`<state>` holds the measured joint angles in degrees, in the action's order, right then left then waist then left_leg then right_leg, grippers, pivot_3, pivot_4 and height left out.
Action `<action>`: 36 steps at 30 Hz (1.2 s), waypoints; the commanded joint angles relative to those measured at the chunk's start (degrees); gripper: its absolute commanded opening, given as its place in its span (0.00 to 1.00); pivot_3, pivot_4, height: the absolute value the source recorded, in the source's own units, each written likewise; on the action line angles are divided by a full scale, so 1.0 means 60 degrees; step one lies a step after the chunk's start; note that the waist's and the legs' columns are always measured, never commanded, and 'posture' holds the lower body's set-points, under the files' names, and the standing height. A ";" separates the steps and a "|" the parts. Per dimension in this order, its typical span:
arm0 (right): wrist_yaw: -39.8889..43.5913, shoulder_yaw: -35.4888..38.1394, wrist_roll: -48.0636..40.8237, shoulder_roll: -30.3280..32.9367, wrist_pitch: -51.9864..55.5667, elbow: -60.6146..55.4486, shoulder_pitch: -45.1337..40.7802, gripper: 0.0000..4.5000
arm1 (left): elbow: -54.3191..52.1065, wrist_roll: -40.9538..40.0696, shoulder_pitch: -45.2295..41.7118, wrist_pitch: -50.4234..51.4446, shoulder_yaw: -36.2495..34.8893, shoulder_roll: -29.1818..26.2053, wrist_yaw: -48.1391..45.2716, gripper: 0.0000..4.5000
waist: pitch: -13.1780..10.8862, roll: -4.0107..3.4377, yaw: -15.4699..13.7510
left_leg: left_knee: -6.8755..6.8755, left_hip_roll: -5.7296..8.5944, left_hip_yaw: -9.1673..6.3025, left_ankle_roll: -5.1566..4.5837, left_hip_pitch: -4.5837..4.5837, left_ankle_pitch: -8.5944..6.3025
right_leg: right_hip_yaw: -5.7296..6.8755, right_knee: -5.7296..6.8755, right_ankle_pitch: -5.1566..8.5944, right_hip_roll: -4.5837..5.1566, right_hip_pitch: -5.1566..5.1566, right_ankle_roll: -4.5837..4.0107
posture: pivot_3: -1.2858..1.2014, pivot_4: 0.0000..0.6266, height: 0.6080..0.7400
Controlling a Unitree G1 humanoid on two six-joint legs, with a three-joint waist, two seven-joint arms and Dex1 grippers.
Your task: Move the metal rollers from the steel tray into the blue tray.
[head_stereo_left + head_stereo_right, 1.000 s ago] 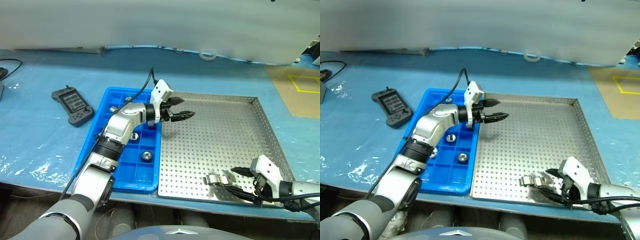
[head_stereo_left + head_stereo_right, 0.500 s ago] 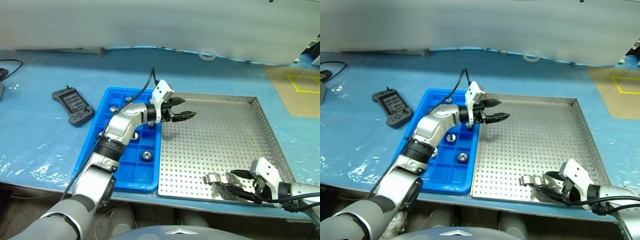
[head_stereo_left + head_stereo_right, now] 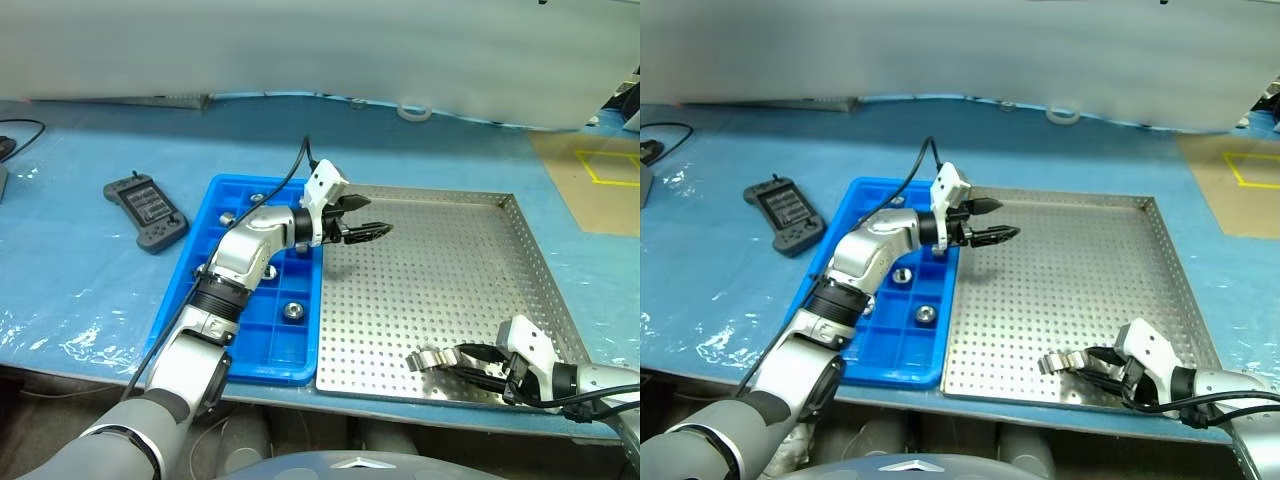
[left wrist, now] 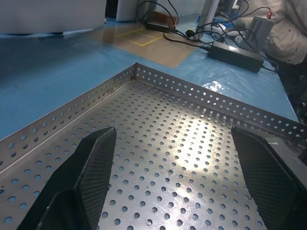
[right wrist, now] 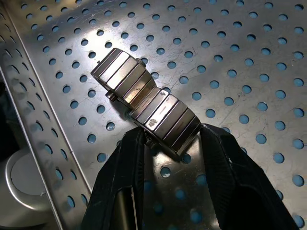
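Pinching the near roller (image 5: 170, 122) of 2 joined metal rollers (image 3: 430, 357), the right gripper (image 3: 478, 362) sits at the steel tray's (image 3: 480, 250) near-right edge; the left gripper (image 3: 365, 220) hangs spread beside the blue tray (image 3: 215, 200).

head cams look down; wrist cams close on steel tray (image 4: 201, 96).

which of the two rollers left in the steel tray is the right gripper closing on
The one nearer the tray's right side: the right gripper has its fingers on either side of that roller. The other roller lies side by side with it, outside the fingers, on the steel tray.
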<state>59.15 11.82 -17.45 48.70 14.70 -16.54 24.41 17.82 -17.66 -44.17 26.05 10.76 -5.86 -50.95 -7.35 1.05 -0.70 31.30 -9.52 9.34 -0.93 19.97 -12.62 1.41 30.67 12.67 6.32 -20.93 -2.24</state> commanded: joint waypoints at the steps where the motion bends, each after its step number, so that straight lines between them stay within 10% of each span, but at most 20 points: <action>1: 0.0068 -0.0055 0.0018 -0.0052 -0.0225 0.0048 -0.0032 0.30 | -0.0183 -0.0053 -0.0161 -0.0091 -0.0088 0.0067 0.0026 0.89 | 0.0000 0.0000 -0.0004 | 0.0000 0.0000 0.0000 0.0000 0.0000 0.0000 | 0.0000 0.0000 0.0000 0.0000 0.0000 0.0000 | 0.42 0.24 1.00; 36: -0.4403 0.1044 -0.4678 -0.1981 0.5952 -0.2606 -0.4116 0.30 | -0.0453 -0.0836 -0.0671 -0.0430 -0.0066 -0.0815 -0.2696 0.89 | -0.0002 -0.0020 0.0000 | -0.0016 -0.0005 0.0032 0.0019 -0.0017 0.0011 | -0.0016 0.0016 -0.0001 -0.0004 -0.0027 -0.0003 | 0.42 0.24 1.00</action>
<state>33.39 15.39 -43.04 37.05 50.19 -29.72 0.64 15.30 -21.80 -48.16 24.74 10.54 -10.21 -65.17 -7.36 0.94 -0.71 31.19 -9.56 9.53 -0.80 19.82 -12.54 1.31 30.78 12.66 6.29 -21.07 -2.25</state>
